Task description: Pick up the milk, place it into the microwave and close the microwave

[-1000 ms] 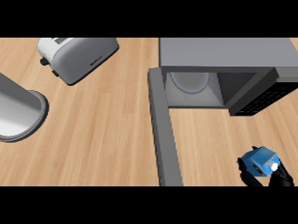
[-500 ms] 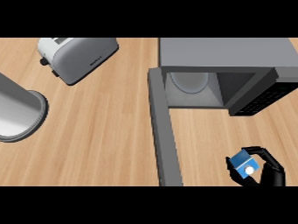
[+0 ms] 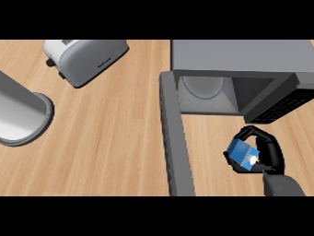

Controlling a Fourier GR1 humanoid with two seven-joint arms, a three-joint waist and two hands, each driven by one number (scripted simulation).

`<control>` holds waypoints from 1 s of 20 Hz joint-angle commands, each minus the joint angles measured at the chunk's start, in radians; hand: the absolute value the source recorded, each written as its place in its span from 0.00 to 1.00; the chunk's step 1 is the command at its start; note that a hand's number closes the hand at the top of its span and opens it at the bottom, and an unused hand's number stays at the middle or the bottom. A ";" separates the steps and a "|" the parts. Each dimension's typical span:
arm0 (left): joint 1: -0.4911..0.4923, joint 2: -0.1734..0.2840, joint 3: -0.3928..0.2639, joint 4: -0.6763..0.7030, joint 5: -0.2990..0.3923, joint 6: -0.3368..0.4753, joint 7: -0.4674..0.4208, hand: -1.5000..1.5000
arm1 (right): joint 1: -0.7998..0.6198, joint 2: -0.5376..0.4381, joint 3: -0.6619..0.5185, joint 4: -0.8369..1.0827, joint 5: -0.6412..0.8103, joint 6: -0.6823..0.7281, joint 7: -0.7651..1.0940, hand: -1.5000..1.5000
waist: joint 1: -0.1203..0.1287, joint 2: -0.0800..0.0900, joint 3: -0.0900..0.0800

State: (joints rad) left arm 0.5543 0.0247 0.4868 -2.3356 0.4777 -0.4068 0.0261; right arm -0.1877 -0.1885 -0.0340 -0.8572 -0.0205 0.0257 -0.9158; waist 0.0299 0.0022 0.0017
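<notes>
Milk carton in the right hand, just in front of the open microwave

Head view: the right hand curls round the milk carton, near the microwave whose door stands swung open; no left hand shows. The carton is small and blue with a white patch. It is probably light, fairly stiff but crushable, with smooth sides; gripping across its flat sides looks safest.

The right hand is seen to be glossy black, built of slim segmented fingers and a thumb. It is joined to a plain matte grey forearm, rounded in section. No cables, screws or markings can be made out on either part.
</notes>
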 commanded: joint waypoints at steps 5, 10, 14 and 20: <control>0.042 -0.023 0.034 -0.045 0.053 -0.014 -0.008 0.00 | -0.050 0.015 0.065 -0.134 0.009 0.084 0.113 1.00 | -0.022 -0.006 -0.002; 0.041 -0.022 0.119 -0.062 0.120 -0.046 0.034 0.00 | -0.132 0.043 0.048 -0.150 0.025 0.013 0.203 1.00 | -0.019 -0.005 -0.002; 0.009 -0.024 0.058 -0.051 0.068 -0.018 0.036 0.00 | -0.259 0.045 0.020 -0.116 0.032 -0.025 0.294 1.00 | -0.017 -0.002 -0.001; -0.014 0.012 0.135 0.036 0.125 -0.067 0.031 0.00 | -0.357 0.117 0.072 -0.150 0.134 -0.173 0.426 1.00 | -0.016 -0.003 -0.002</control>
State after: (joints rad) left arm 0.5606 0.0170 0.5866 -2.3159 0.5522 -0.4568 0.0560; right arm -0.4611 -0.0999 0.0274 -1.0178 0.0658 -0.0742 -0.5533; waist 0.0126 -0.0014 -0.0001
